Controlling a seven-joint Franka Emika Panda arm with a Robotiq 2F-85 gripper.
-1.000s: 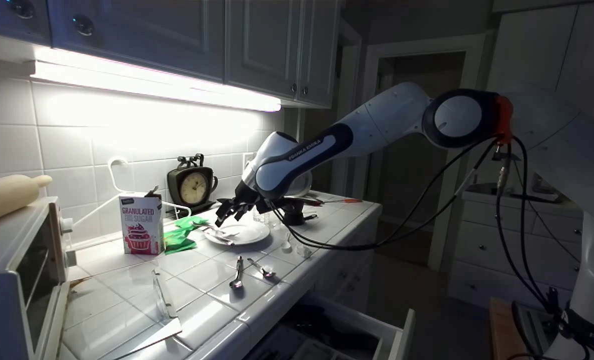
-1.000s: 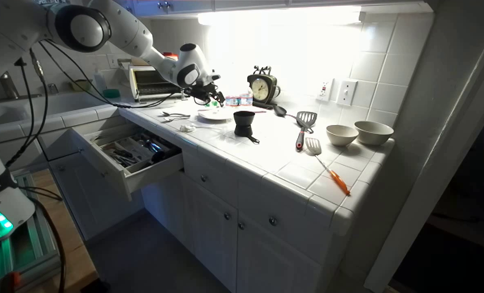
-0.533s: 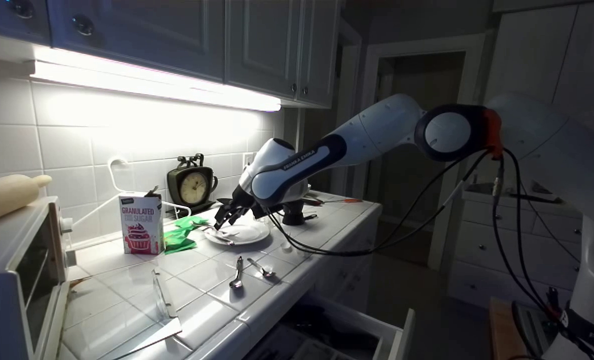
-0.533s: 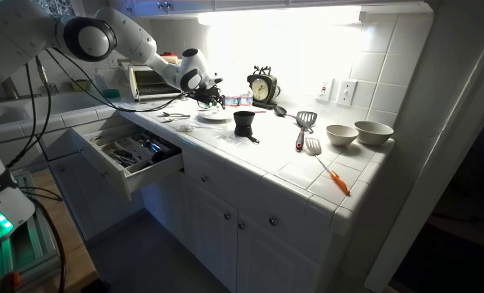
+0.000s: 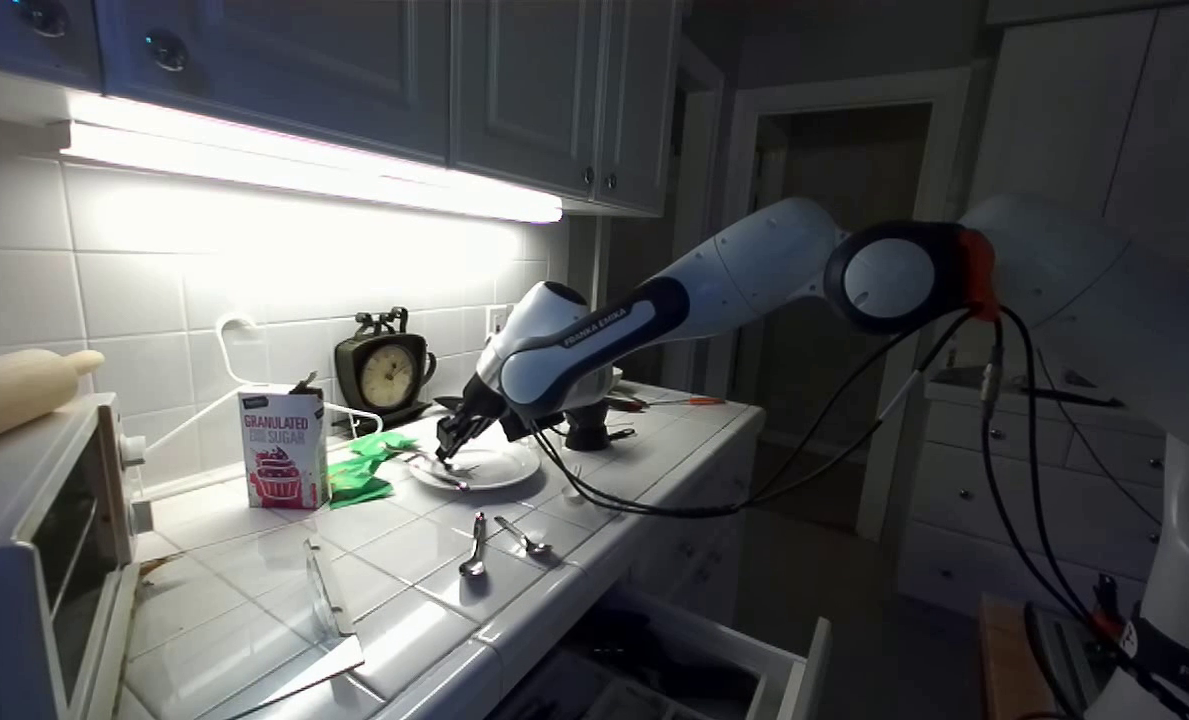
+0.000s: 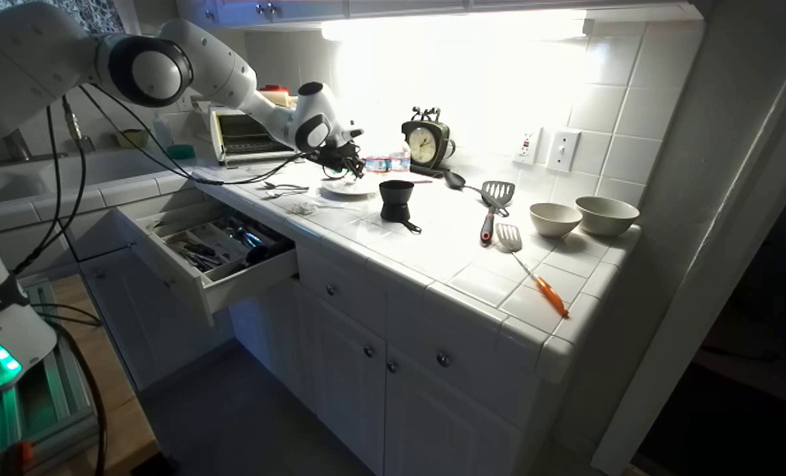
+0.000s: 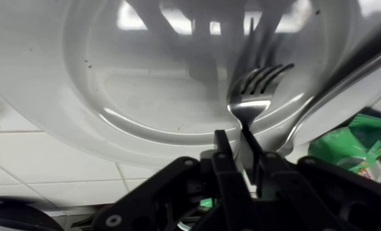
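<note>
In the wrist view a silver fork (image 7: 249,104) lies on the white plate (image 7: 81,141), its tines toward the plate's middle. My gripper (image 7: 233,130) stands low over the rim at the fork's neck. The fingertips are apart by a narrow gap; the right one covers the fork's handle, so whether the handle lies between the fingers is hidden. Beside the fork, across the rim, is a flat silver utensil, seemingly a knife (image 7: 334,112). A crumpled green bag (image 7: 353,144) lies just off the plate. Both exterior views show the gripper (image 5: 444,455) pointing down at the plate (image 5: 499,468).
A sugar box (image 5: 284,450) and a dark clock (image 5: 386,370) stand behind. Two spoons (image 5: 474,548) lie in front of the plate. A black double-ended cup (image 6: 396,201) stands nearby. Below the counter edge, a drawer (image 6: 254,287) is pulled out.
The arm has come down, bringing the gripper closer to the plate and fork. Its fingers have drawn closer together. The objects on the counter look unmoved.
</note>
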